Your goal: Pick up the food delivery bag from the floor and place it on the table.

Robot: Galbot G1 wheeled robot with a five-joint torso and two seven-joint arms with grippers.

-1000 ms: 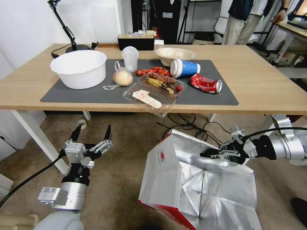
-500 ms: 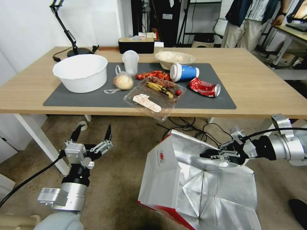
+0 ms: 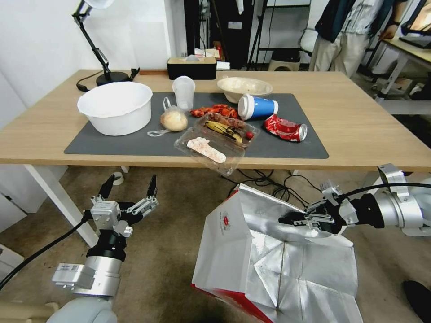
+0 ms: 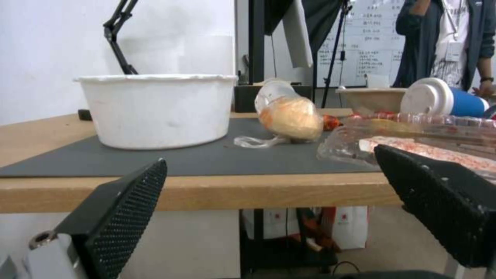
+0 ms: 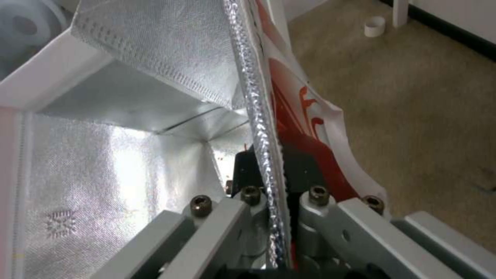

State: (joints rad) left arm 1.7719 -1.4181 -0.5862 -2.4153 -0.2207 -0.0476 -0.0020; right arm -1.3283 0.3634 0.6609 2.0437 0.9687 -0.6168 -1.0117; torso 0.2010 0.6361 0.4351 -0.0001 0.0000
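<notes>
Lift step in hand. Right gripper (image 3: 292,220) clamped shut on the far right rim of the large white food delivery bag with red base and silver foil lining (image 3: 274,264), foil edge pinched between the jaws in the right wrist view (image 5: 269,182). Bag hanging near and right, mouth gaping, low over the brownish-grey carpet floor (image 3: 170,251), below the near edge of the light-wood table with white legs (image 3: 372,130). Left gripper (image 3: 128,187) parked at near left, jaws spread wide, holding nothing. Next, by judgement: raise clear of the table edge, carry far over bare wood at the right, beside the dark grey mat (image 3: 292,146).
</notes>
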